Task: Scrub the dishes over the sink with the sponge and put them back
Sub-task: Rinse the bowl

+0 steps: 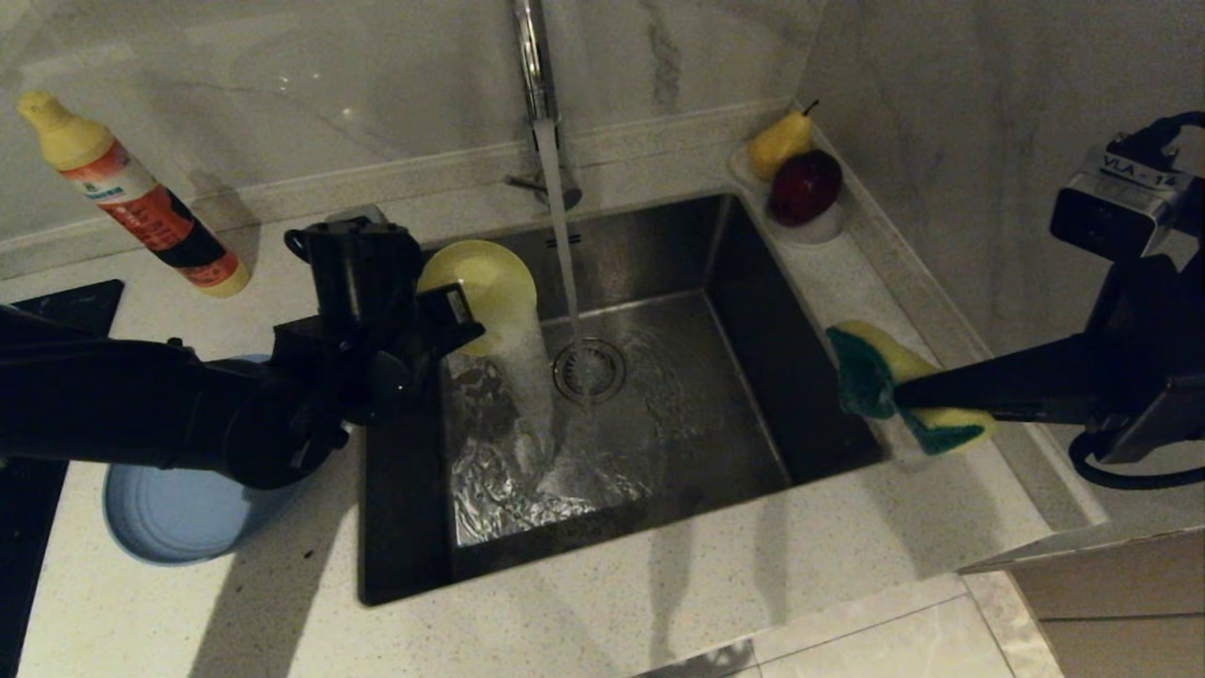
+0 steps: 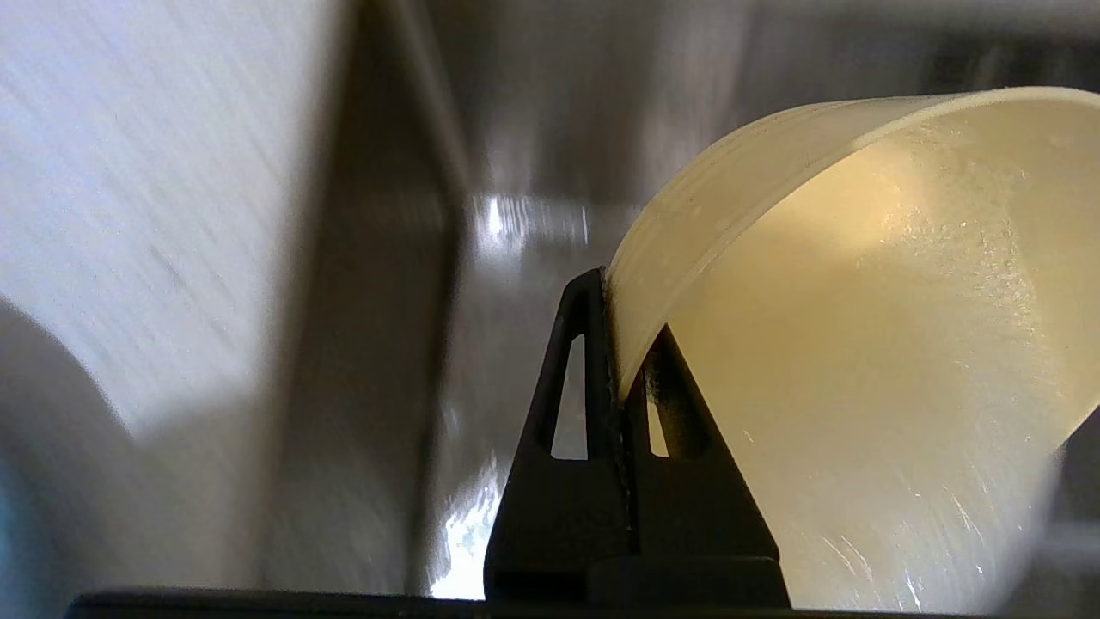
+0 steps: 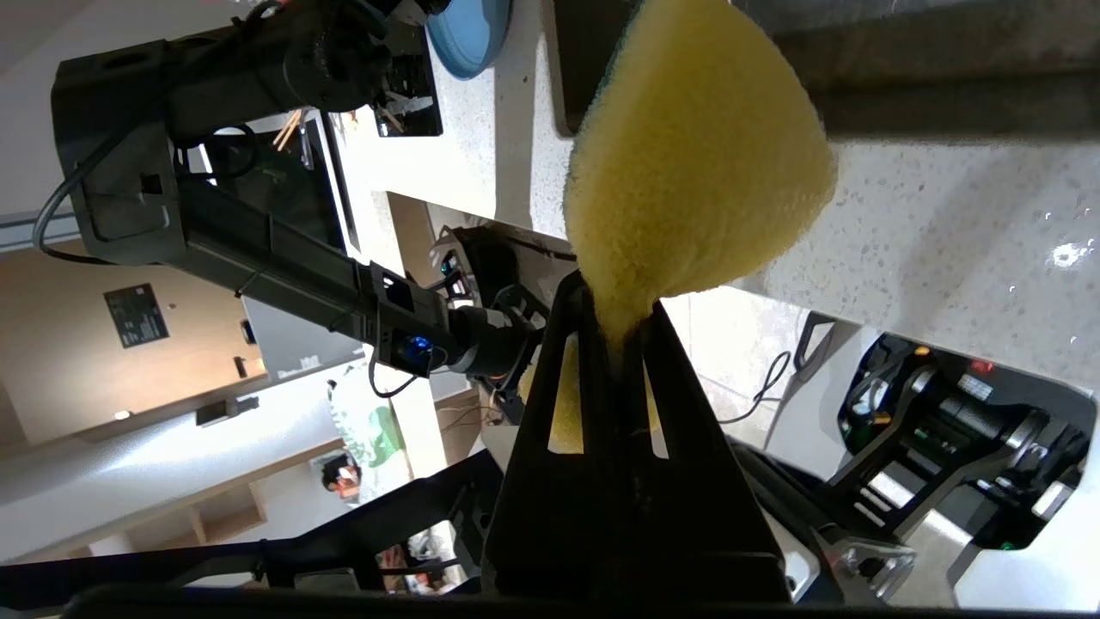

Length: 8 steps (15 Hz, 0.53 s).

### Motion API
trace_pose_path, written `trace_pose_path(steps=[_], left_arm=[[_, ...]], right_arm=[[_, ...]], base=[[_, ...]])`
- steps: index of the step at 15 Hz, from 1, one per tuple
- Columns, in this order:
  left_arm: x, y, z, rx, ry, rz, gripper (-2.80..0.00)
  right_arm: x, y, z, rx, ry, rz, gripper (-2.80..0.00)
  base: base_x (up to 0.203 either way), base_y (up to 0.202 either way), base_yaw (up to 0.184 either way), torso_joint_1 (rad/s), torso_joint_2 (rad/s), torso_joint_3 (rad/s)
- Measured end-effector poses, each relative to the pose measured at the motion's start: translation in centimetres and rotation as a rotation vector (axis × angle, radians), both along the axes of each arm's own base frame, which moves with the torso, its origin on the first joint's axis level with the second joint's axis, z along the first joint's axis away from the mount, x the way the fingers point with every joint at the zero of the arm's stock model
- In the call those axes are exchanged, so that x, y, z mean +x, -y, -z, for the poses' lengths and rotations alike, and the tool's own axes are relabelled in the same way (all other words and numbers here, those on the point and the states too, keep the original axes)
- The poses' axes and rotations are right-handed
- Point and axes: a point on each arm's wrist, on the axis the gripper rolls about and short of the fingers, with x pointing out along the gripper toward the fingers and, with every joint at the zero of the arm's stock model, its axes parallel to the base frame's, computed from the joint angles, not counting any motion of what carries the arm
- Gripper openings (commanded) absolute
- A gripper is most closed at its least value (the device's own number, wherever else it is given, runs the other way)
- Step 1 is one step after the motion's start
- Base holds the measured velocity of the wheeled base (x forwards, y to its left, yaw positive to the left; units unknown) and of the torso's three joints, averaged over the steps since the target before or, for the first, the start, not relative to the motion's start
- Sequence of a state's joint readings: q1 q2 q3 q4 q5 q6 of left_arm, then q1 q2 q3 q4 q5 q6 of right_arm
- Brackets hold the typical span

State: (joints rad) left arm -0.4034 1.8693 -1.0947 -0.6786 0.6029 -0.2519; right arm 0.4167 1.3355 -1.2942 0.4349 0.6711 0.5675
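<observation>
L gripper [image 2: 620,344] pinches bowl [image 2: 859,344] rim, tilted | R gripper [image 3: 620,331] clamps sponge [image 3: 696,155]

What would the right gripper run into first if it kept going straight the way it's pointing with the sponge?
Probably nothing solid at first. The right gripper, shut on the sponge, points across the sink toward the left gripper holding the pale-yellow bowl. The tap's water stream likely comes first; depth is unclear.

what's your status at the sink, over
Left gripper shut on pale-yellow bowl rim, held over sink. Right gripper shut on sponge, over right counter. Tap running; nothing blocking.
</observation>
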Motion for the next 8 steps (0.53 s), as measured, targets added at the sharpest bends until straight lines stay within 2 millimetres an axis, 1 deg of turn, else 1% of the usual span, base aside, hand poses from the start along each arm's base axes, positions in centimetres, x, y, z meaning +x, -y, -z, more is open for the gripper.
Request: trace_pose_path(steps=[3,5,8], left_arm=[[0.0,-1.1,-0.5,0.025,0.099,-0.019,-2.80],[-0.2,-1.3,-0.9,0.052,0.180,-0.012,-2.80],[-0.8,-1.5,-1.4,0.142,0.294,0.027,-2.80]], right_arm=[[0.1,-0.1,-0.1,0.000,0.006,-0.002,-2.80],[0.2,-0.1,-0.1,-0.001,0.004,-0.001,-2.80],[0.3,-0.1,0.0,-0.002,-0.002,0.000,-2.80]], base=[[0.000,0.000,0.000,0.000,0.00,0.000],[0.000,0.000,0.000,0.000,0.00,0.000],[0.000,0.000,0.000,0.000,0.00,0.000]])
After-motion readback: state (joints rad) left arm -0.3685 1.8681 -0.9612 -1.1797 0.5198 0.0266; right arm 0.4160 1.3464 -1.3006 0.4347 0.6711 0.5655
